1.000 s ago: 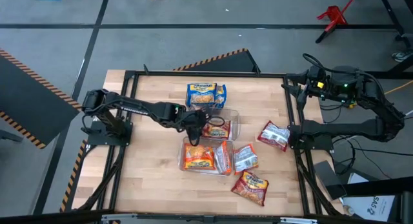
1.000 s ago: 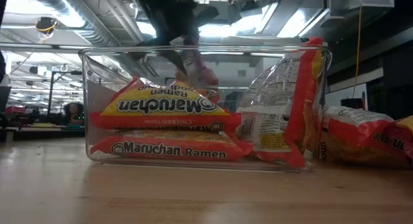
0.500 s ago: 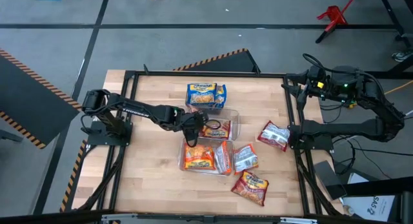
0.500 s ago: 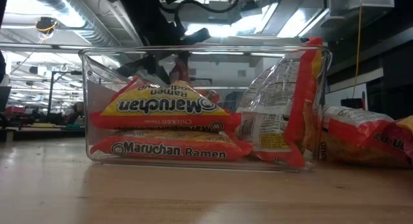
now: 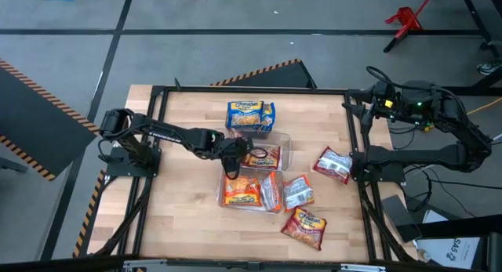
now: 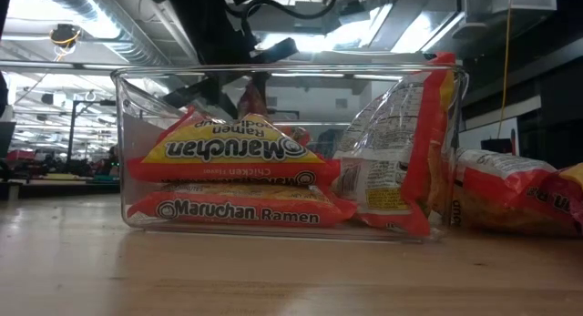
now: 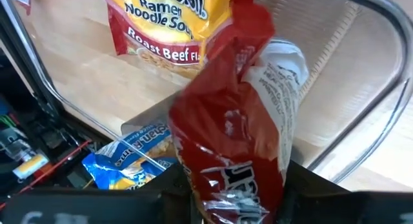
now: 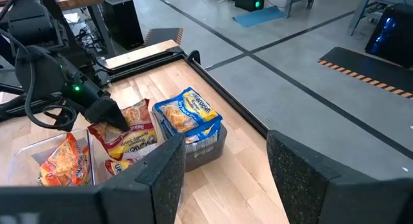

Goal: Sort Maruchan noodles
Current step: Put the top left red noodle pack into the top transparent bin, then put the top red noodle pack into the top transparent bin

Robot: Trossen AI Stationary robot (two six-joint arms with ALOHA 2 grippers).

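My left gripper (image 5: 230,161) is shut on a red-and-silver Maruchan packet (image 7: 239,133) and holds it over the middle clear bin (image 5: 284,146), where a Roast Beef packet (image 7: 168,24) lies flat. The far bin (image 5: 251,129) holds blue-and-yellow packets (image 5: 251,114). In the near bin (image 5: 222,195) orange packets (image 6: 228,152) are stacked flat, with one packet (image 6: 401,152) standing on edge. Three more packets (image 5: 333,164) (image 5: 298,191) (image 5: 304,227) lie loose on the table's right half. My right gripper (image 8: 226,179) waits open and raised at the table's far right. My left gripper pinches one end of the red-and-silver packet (image 7: 219,185) between its two fingers. The fingers slant down from the table's left side. The packet juts out ahead of them, tilted, above the middle bin; I cannot tell whether its free end (image 7: 248,17) touches the Roast Beef packet.
The three clear bins stand close together in a row at the table's middle. Black frame rails (image 5: 357,146) run along the table's sides. Bare wood lies on the left half and along the near edge.
My left gripper has gone down toward the middle bin with the red-and-silver packet and has rolled a little. The packet now sits lower, behind the near bin's rim in the low view. In the last half second it has moved only slightly.
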